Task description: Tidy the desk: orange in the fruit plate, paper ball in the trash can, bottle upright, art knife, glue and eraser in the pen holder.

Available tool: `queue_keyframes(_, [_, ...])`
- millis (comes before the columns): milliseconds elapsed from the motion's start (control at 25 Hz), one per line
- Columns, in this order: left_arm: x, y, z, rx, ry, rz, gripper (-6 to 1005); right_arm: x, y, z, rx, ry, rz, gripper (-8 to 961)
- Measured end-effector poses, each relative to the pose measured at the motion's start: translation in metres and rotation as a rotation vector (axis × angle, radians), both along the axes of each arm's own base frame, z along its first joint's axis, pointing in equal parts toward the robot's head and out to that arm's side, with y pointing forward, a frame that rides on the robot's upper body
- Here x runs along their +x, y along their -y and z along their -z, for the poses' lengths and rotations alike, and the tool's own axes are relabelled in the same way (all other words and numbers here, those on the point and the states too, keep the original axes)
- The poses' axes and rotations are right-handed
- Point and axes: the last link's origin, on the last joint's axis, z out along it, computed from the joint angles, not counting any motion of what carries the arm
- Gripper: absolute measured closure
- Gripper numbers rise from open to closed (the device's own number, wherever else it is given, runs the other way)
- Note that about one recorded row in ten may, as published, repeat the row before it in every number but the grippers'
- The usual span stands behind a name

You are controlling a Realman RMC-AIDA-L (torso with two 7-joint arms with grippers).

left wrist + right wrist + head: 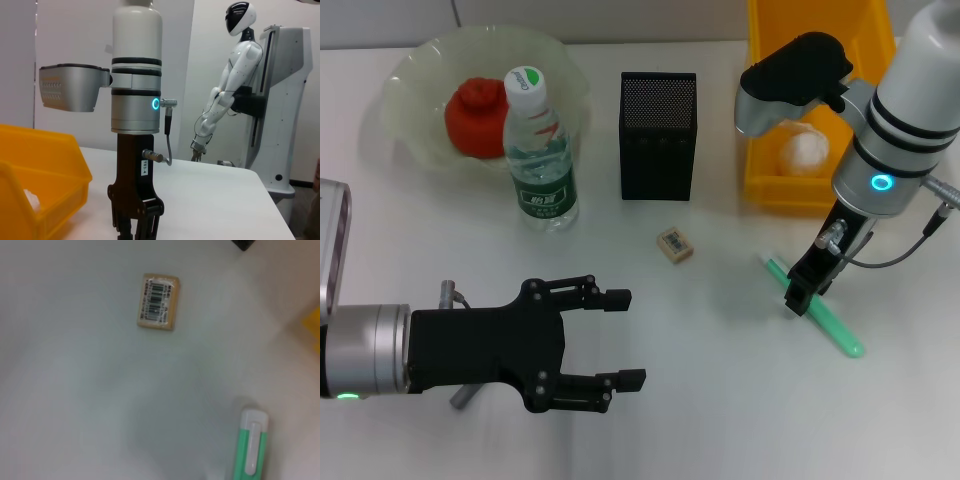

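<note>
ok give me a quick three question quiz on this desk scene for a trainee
1. True or false: the clear plastic water bottle with the green cap is lying on its side.
2. Which item is the right gripper lowered onto? A) the tan eraser with a barcode label B) the green and white art knife C) the black mesh pen holder
3. Fill in: the white paper ball sits inside the ___ plastic bin.

Key:
1. False, it stands upright beside the pale green fruit plate.
2. B; the left gripper hangs open near the front of the white desk.
3. Yellow.
</note>
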Motion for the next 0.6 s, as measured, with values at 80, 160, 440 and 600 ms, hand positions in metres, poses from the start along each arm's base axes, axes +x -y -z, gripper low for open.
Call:
queue_keyframes(80, [0.0,0.0,0.0,0.0,0.0,0.0,197,0.0,0.0,0.0,0.0,0.001,-0.001,582])
queue_keyframes(160, [0.0,0.0,0.0,0.0,0.0,0.0,197,0.0002,0.0008,0.0009,-0.007,0.007,-0.005,589])
queue_keyframes(440, [0.0,-0.0001,-0.0001,0.001,0.0,0.0,197,-0.0013,0.0027,0.0034,-0.02,0.005,-0.011,612])
queue_keyframes(600, [0.0,0.0,-0.0001,0.0,0.0,0.0,197,-0.0015,0.0026,0.0034,-0.02,0.005,-0.012,631])
